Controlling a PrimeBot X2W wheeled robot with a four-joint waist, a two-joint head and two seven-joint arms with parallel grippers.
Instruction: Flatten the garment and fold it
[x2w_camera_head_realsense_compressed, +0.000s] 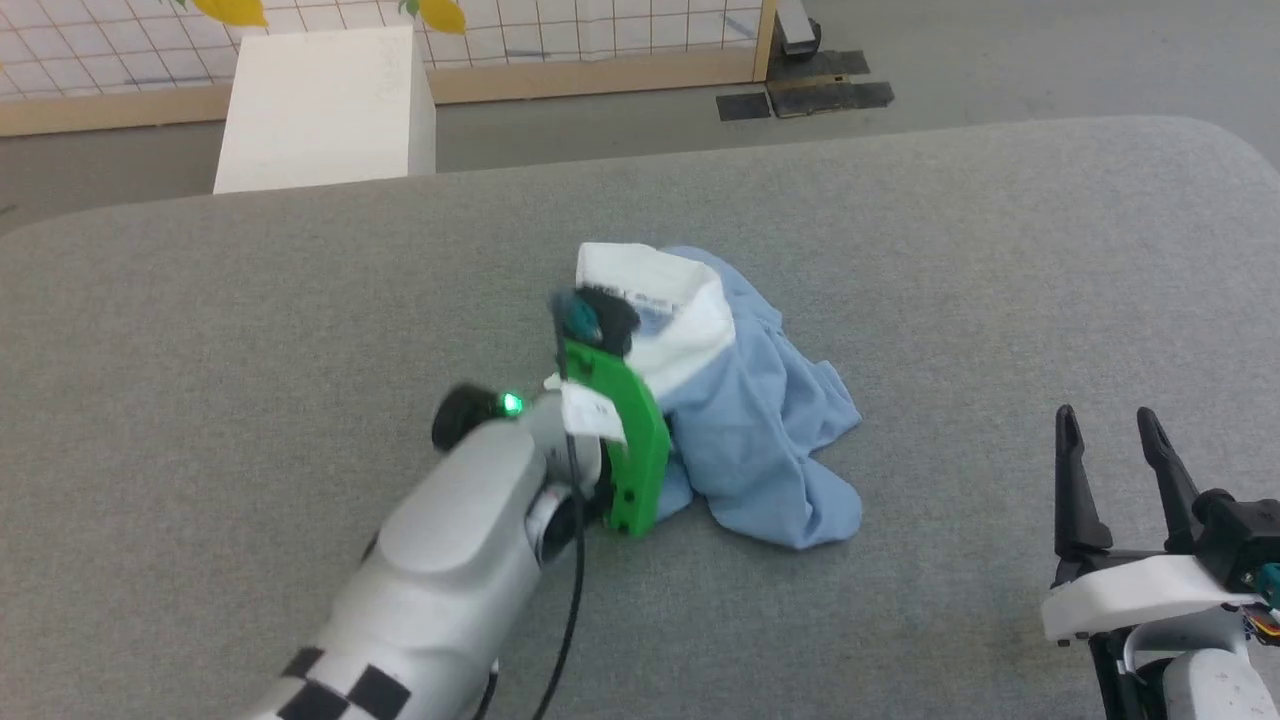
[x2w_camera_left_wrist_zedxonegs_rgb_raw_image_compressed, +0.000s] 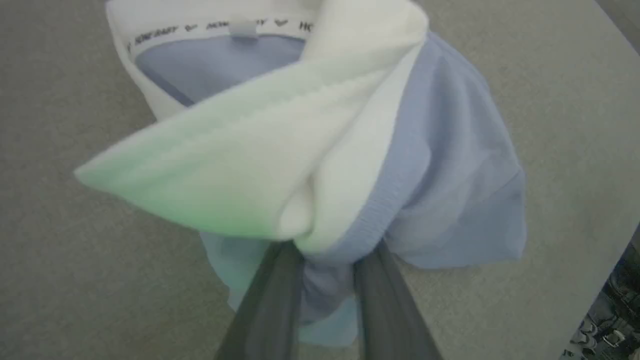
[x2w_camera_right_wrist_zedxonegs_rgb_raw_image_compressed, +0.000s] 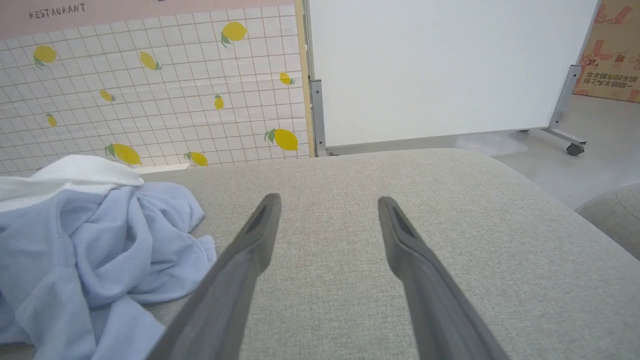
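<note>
The garment (x2w_camera_head_realsense_compressed: 760, 420) is a light blue polo shirt lying crumpled in the middle of the grey cushioned surface (x2w_camera_head_realsense_compressed: 300, 280), its white collar (x2w_camera_head_realsense_compressed: 660, 290) bunched on top at the far left. My left gripper (x2w_camera_head_realsense_compressed: 625, 345) reaches down into the collar side. In the left wrist view its two dark fingers (x2w_camera_left_wrist_zedxonegs_rgb_raw_image_compressed: 272, 295) run close together into the cloth, shut on the garment (x2w_camera_left_wrist_zedxonegs_rgb_raw_image_compressed: 450, 175), with the tips hidden under the collar (x2w_camera_left_wrist_zedxonegs_rgb_raw_image_compressed: 260, 165). My right gripper (x2w_camera_head_realsense_compressed: 1106, 420) stands open at the lower right, apart from the shirt. Between its fingers (x2w_camera_right_wrist_zedxonegs_rgb_raw_image_compressed: 235, 270) there is nothing, and the garment (x2w_camera_right_wrist_zedxonegs_rgb_raw_image_compressed: 100, 240) lies to their left.
A white box (x2w_camera_head_realsense_compressed: 320, 110) stands on the floor beyond the surface's far edge, before a lemon-patterned tiled panel (x2w_camera_right_wrist_zedxonegs_rgb_raw_image_compressed: 150, 100). A white rolling board (x2w_camera_right_wrist_zedxonegs_rgb_raw_image_compressed: 450, 65) stands behind the rounded right corner. Bare grey fabric stretches all around the shirt.
</note>
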